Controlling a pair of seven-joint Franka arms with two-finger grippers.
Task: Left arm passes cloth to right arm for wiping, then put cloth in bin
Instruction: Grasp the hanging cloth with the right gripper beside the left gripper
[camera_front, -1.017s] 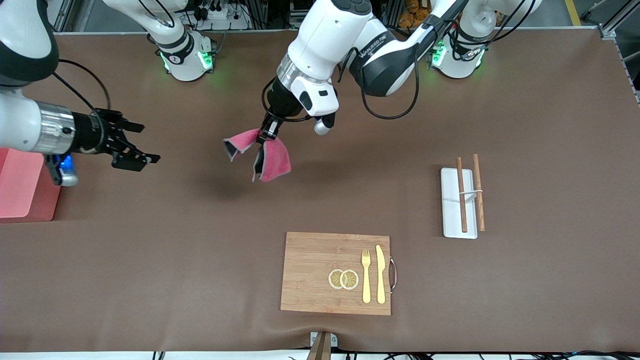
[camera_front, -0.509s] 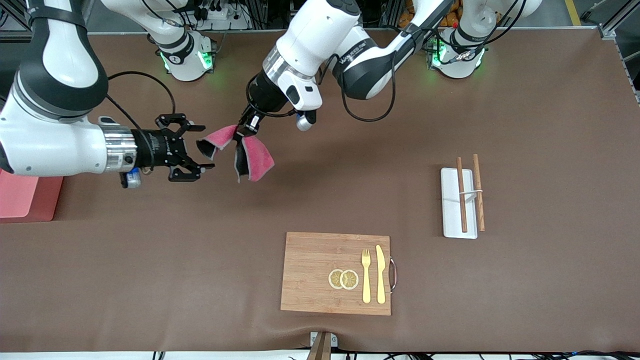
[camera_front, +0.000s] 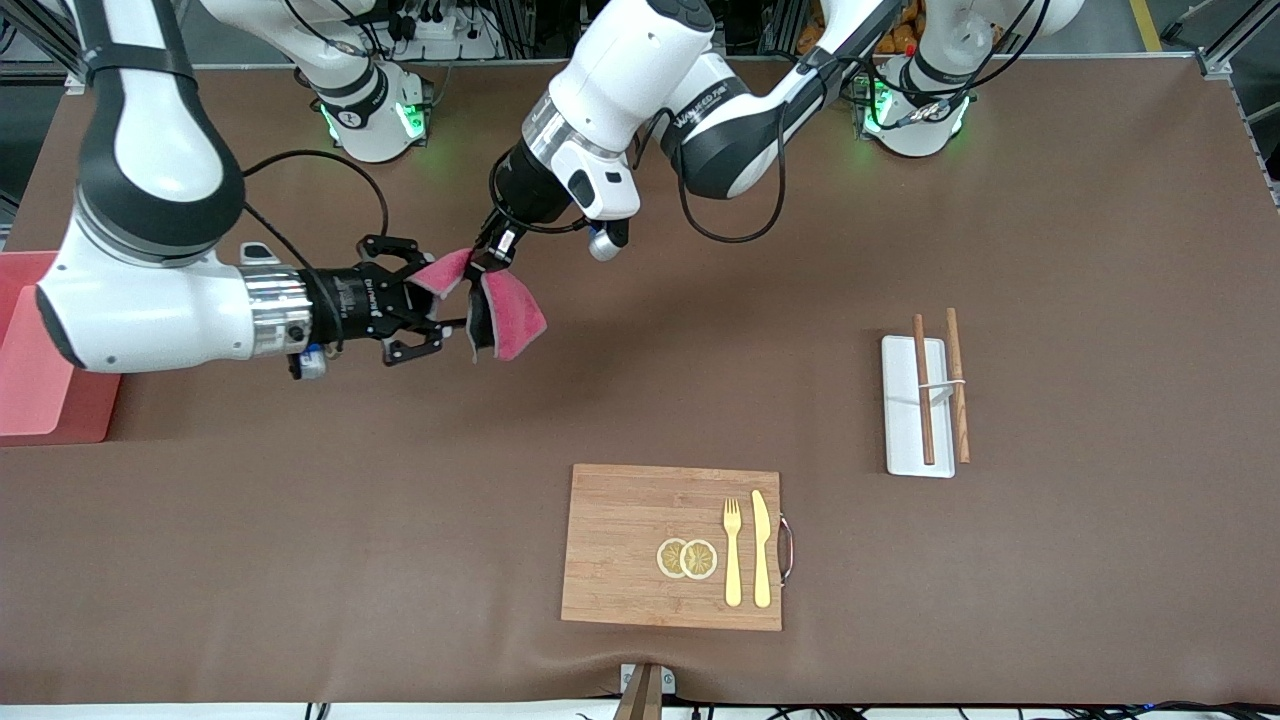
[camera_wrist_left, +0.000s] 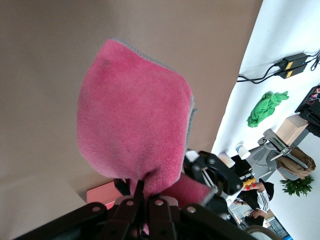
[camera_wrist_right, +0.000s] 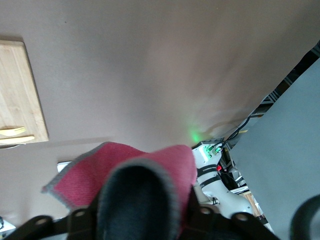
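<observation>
Hanging limp from the left gripper's (camera_front: 487, 262) pinching jaws, the cloth (camera_front: 505, 310) offers its free flap between the right gripper's (camera_front: 432, 300) part-open jaws.

The bin (camera_front: 40, 370) is cut off by the front view's edge and partly hidden by the right arm.

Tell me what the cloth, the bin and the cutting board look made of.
Cloth: soft fleecy fabric, pink with a grey edge, draping in folds.
Bin: probably plastic, smooth matte pink with straight walls.
Cutting board: wood, possibly bamboo, with visible grain.
</observation>
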